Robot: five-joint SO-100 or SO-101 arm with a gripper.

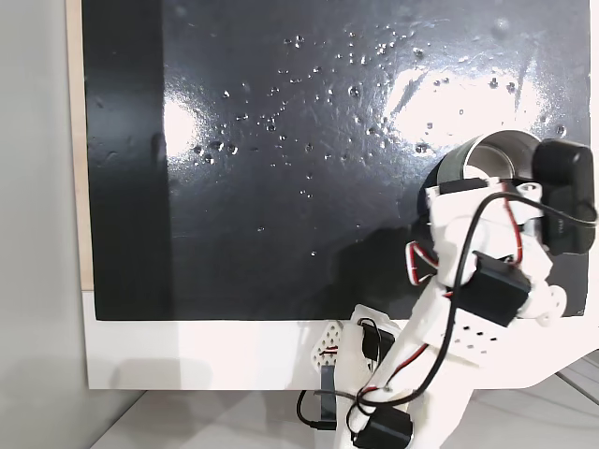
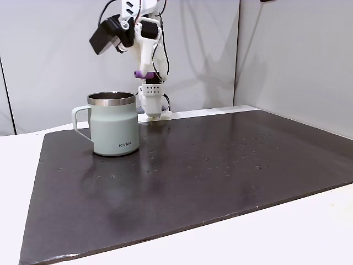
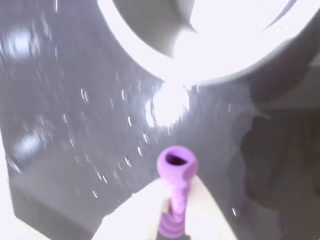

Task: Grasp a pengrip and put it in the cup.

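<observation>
My tool clamped on the purple pengrip, raised above the desk, cup marked "KIIRA" below it

Lab bench, black mat, blank walls

cup: in a fixed view from above, its near side is hidden behind the arm; in the wrist view its overexposed rim is cut off by the top edge
pengrip: lower end hidden between the blurred pincer fingers
wrist view: smeared overall
arm base: cut off by the bottom edge in the fixed view from above
</observation>
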